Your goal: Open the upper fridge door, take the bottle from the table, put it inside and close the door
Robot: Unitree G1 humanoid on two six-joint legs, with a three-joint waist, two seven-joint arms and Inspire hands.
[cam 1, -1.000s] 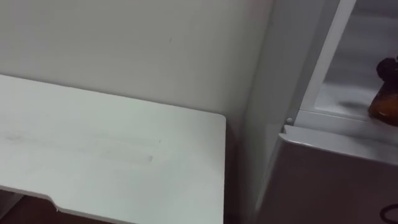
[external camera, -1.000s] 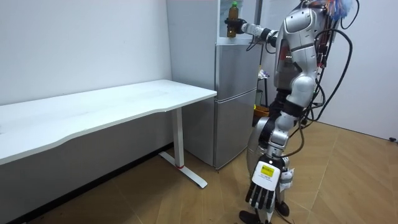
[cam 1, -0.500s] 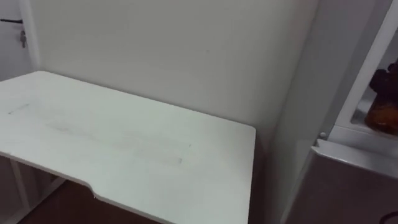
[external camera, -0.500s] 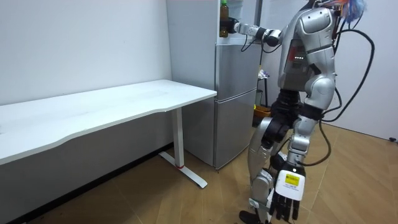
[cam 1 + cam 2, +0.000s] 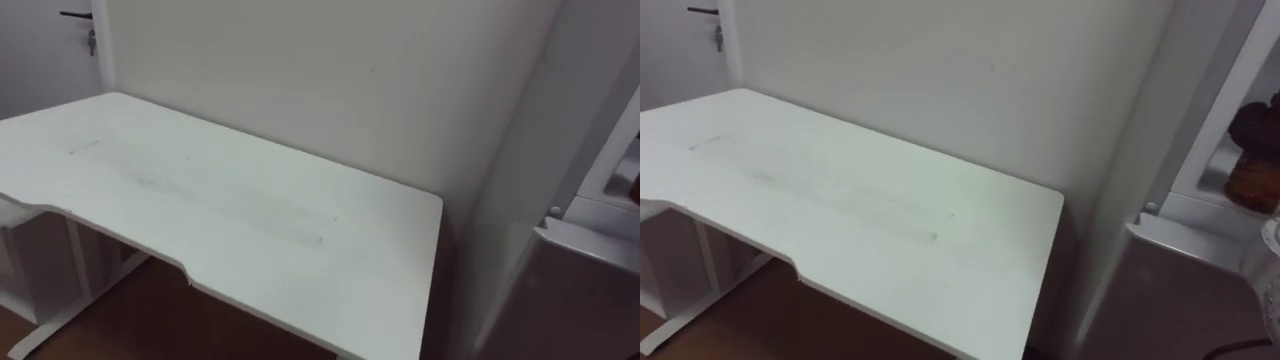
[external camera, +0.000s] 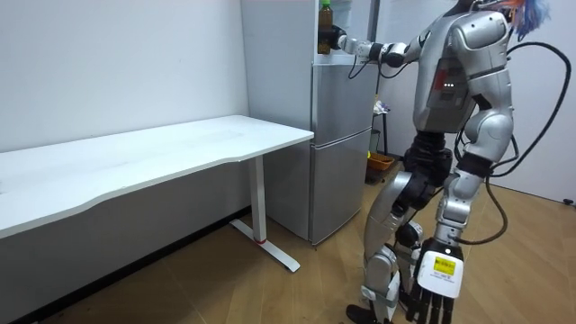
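The bottle (image 6: 325, 16), with amber liquid and a green cap, is held upright at the open upper compartment of the silver fridge (image 6: 340, 135). My right hand (image 6: 335, 39) is shut on it, arm stretched out from the room view's right. In the right eye view the dark right hand (image 5: 1252, 122) and the bottle's amber base (image 5: 1246, 180) sit at the right edge, over the white shelf (image 5: 1200, 170) inside the fridge. My left hand (image 6: 438, 286) hangs low beside my legs with relaxed, straight fingers. I stand in front of the fridge, my upper body turned toward the table.
A long white table (image 5: 250, 220) stands against the wall left of the fridge, its right end close to the fridge's side. The lower fridge door (image 5: 1180, 290) is closed. A door handle (image 5: 78, 15) shows far left. Wooden floor lies behind me.
The head camera has swung left, bringing more of the table into view. In the room view the bottle has gone further into the upper fridge, and my left hand has swung toward the view's right.
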